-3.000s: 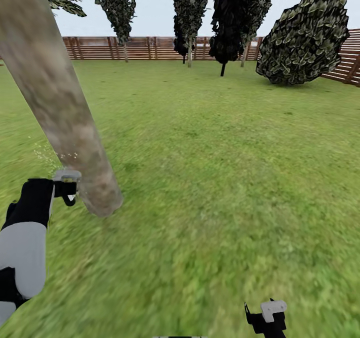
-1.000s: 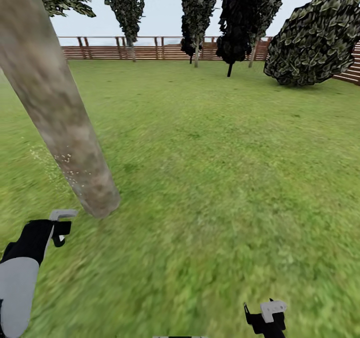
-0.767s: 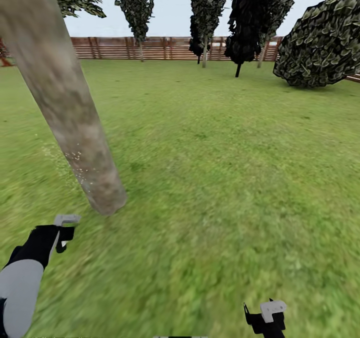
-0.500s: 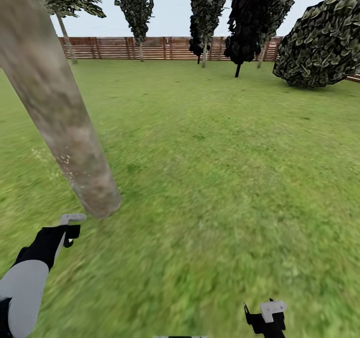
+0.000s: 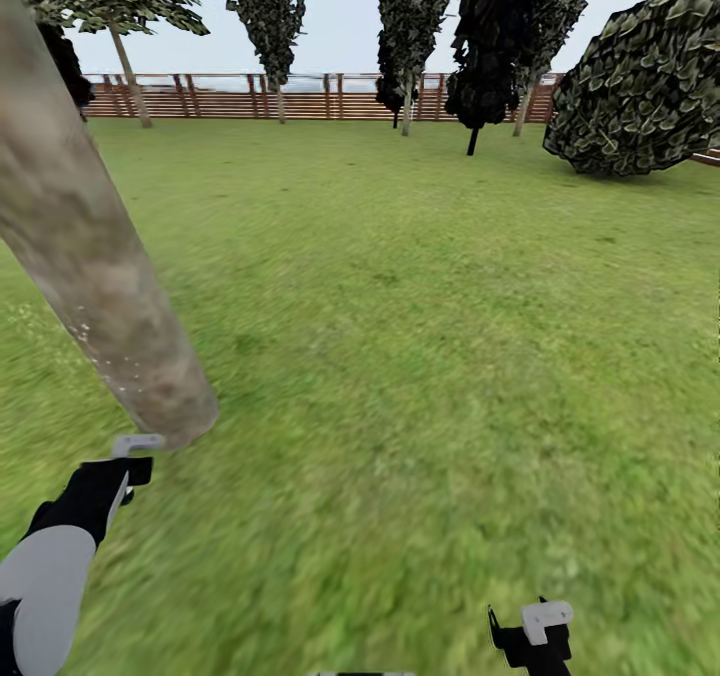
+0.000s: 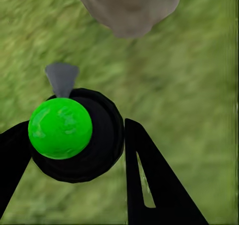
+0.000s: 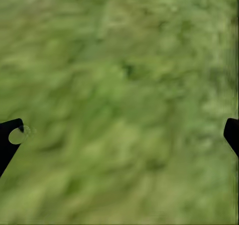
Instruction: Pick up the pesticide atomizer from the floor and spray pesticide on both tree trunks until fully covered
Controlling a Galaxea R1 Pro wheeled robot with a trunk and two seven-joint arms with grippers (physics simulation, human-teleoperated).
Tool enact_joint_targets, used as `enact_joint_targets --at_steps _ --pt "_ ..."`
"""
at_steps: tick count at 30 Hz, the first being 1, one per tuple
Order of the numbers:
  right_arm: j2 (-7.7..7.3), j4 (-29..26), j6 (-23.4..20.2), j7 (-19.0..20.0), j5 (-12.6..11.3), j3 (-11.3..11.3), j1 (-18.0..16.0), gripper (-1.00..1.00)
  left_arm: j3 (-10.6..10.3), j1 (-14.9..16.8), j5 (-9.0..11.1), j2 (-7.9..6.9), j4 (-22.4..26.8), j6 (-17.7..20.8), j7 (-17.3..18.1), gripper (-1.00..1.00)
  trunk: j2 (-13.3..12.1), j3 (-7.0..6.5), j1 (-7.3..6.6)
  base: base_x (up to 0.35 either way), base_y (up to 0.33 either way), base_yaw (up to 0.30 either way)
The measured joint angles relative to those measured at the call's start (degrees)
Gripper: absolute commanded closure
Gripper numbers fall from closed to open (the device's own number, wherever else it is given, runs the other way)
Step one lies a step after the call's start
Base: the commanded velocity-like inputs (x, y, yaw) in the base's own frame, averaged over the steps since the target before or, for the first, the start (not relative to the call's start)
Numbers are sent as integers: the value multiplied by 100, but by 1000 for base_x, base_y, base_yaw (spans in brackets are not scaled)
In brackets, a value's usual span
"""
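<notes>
A: Lawn, green grass (image 5: 430, 356), ringed by a brown slat fence (image 5: 300, 96) at 12 o'clock. Item 1, tree trunk (image 5: 95, 256): thick, pale grey-brown, leaning, foot planted at 9 o'clock of the head view. Pale speckles low on its near face, at about 8 o'clock of the column.

B: Item 2, the sprayer?

A: Pesticide atomizer (image 6: 62, 127): green ball on a black round body, grey nozzle (image 6: 61, 79) aimed toward the trunk foot (image 6: 130, 8). It sits between the 2 black fingers (image 6: 149, 180) of the left gripper (image 5: 128, 461), which is clamped on it.

B: Change since 3 seconds ago?

A: Left gripper was up against the trunk's lower part; it now hangs at the foot's lower left, just off it at about 8 o'clock. Whole view has slid too, so the base or head has turned. Speckles remain on a small patch alone.

B: Meaning for the task?

A: Judged: coverage on trunk 1 looks partial, and a second tree is not yet begun. Likely repositioning for another pass.

B: Item 3?

A: Right gripper (image 5: 530, 636): at 5 o'clock, jaws spread wide over bare grass, holding nothing.
</notes>
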State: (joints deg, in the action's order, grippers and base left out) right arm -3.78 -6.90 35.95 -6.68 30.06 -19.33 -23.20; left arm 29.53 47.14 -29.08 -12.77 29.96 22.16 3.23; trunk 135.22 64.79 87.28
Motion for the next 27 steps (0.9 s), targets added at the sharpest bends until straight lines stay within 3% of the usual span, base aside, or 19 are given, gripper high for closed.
enact_joint_targets --at_steps 6,15,27 --pt "9 -1 0 0 0 0 0 -100 241 -3 -17 -40 0 8 -26 100 0 0 0 126 -239 211" --pt "9 -1 0 0 0 0 0 -100 253 -3 -8 12 0 8 -25 100 0 0 0 225 -188 277" --pt "9 3 0 0 0 0 0 -100 256 -5 -3 14 0 8 -25 100 0 0 0 18 -270 278"
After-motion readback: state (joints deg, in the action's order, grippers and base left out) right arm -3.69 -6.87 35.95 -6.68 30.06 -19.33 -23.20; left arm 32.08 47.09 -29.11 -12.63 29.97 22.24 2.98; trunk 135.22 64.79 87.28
